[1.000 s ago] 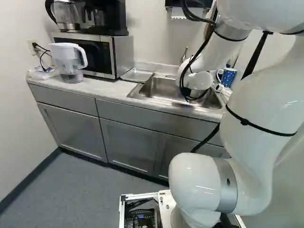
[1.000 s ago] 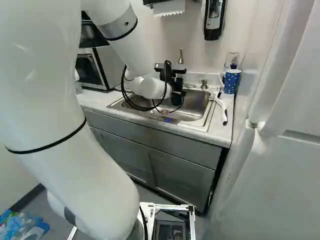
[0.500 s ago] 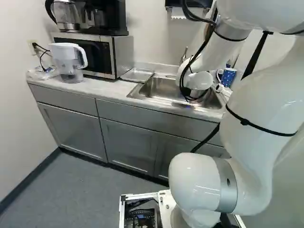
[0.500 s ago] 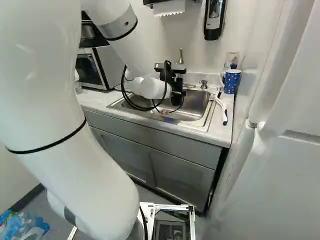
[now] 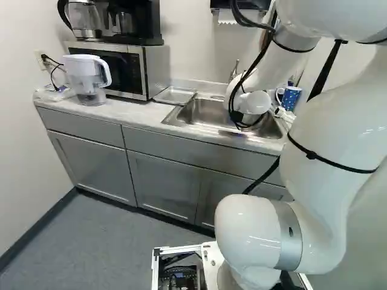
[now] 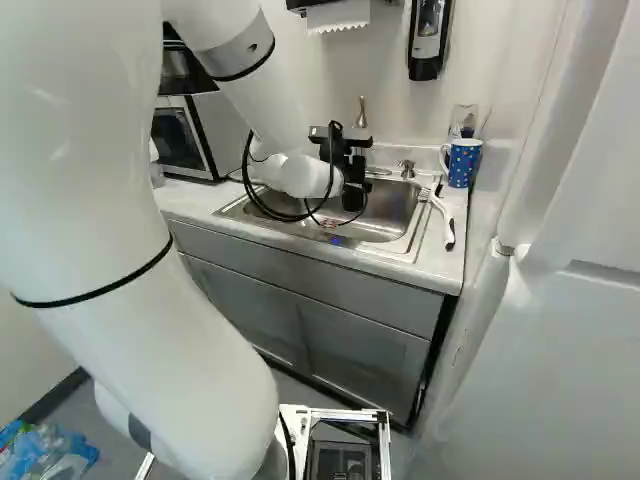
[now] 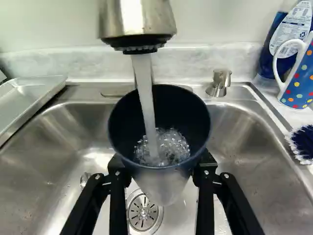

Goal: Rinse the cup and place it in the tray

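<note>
Over the sink, my gripper (image 6: 350, 178) shows dark at the end of the arm in the right base view. In the wrist view the gripper (image 7: 162, 169) is shut on the dark blue cup (image 7: 117, 122), one finger on each side. The cup stands open-mouthed under the metal faucet (image 7: 139, 22); a stream of water falls into it and bubbles inside. A shallow metal tray (image 7: 32, 100) lies on the counter beside the sink, toward the microwave; the tray (image 5: 175, 95) is also in the left base view.
The steel sink (image 7: 73, 147) with its drain (image 7: 143, 212) lies below the cup. A dotted blue mug (image 6: 463, 163), a soap bottle (image 7: 281, 44) and a brush (image 6: 442, 218) stand or lie past the sink's other side. A microwave (image 5: 124, 69) and a water pitcher (image 5: 87, 78) are beyond the tray.
</note>
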Robot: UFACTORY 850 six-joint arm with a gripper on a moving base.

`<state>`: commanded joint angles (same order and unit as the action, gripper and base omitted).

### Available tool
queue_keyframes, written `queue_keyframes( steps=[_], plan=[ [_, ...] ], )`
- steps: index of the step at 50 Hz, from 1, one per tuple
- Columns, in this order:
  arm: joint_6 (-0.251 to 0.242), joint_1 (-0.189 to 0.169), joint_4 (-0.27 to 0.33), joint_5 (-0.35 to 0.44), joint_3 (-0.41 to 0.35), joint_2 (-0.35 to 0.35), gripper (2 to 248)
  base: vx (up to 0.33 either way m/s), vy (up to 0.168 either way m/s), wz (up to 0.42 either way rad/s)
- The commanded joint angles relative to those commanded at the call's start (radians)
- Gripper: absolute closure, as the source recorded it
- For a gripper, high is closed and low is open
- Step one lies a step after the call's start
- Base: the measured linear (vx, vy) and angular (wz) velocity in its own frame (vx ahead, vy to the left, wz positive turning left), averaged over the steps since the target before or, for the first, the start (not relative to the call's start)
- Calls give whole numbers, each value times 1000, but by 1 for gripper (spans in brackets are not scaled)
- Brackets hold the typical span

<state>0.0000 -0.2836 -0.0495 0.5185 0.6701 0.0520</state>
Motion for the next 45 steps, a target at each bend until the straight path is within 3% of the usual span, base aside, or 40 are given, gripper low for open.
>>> queue_keyframes(
  steps=[45],
  plan=[
    [0, 0, 0, 0, 0, 0, 124, 0, 0, 0]
  ],
)
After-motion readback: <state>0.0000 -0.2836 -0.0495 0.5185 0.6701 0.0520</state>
